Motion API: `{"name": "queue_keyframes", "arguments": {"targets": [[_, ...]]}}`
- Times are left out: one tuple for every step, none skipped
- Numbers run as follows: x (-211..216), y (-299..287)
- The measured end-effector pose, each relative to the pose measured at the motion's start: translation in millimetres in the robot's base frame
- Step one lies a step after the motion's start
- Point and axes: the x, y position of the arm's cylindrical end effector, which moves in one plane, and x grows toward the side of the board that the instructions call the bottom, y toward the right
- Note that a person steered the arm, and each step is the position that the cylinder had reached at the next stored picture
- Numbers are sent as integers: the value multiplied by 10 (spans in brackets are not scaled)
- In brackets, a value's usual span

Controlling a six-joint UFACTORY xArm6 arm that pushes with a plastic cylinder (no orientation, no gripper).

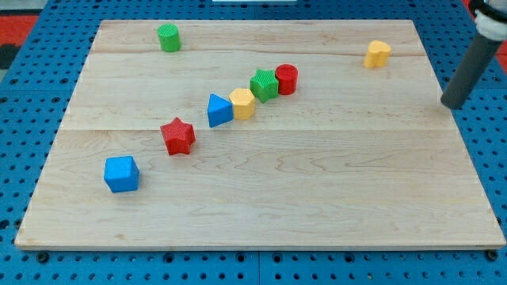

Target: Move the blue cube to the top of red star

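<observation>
The blue cube (pixel 121 173) sits on the wooden board (pixel 317 198) near the view's lower left. The red star (pixel 177 135) lies up and to the right of it, a short gap between them. My tip (pixel 451 103) is at the view's far right, at the board's right edge, far from both blocks. The dark rod rises from it toward the view's upper right corner.
A diagonal row runs up-right from the red star: a blue triangle (pixel 219 110), a yellow hexagon (pixel 242 103), a green star (pixel 264 84), a red cylinder (pixel 287 78). A green cylinder (pixel 168 37) stands at top left, a yellow block (pixel 377 54) at top right.
</observation>
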Motion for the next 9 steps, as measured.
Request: {"name": "queue_keyframes", "arguments": {"targets": [[290,-468],[830,-971],[1337,-1868],[1475,-3094],[1487,-4199],[1152,-4866],[721,-5004],[287,-4948],[-181,-4708]]}}
